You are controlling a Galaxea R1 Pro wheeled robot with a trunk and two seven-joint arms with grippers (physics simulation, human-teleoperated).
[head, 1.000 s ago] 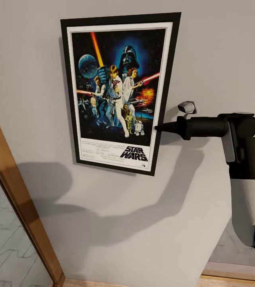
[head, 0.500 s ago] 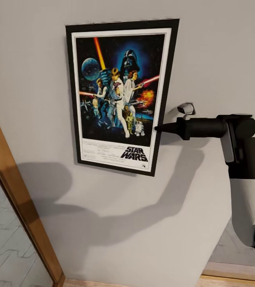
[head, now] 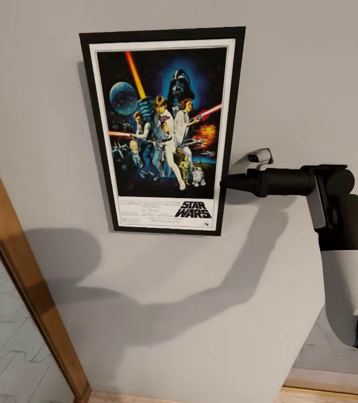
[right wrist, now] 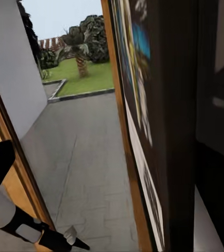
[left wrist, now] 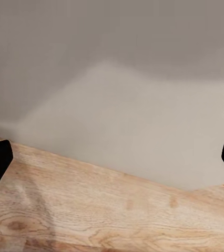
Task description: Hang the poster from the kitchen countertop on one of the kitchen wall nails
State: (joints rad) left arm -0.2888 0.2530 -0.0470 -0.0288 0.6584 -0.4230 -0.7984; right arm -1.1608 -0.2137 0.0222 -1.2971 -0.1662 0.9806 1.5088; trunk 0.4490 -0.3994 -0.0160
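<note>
The right claw (head: 227, 182) reaches sideways with its tip touching the right edge of the poster (head: 162, 130), clenched on the frame as far as the head view shows. The poster lies flat against the pale grey wall (head: 307, 78), nearly upright. In the left wrist view, the left claw (left wrist: 112, 157) is spread wide over a wooden floor (left wrist: 91, 210).

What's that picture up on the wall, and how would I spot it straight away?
Look at the plain pale grey wall beside the wooden door frame. Flat against it is the poster, upright in a thin black frame, with the right gripper at its right edge. It is the sole colourful thing there: film figures on dark blue above a "STAR WARS" logo.
</note>
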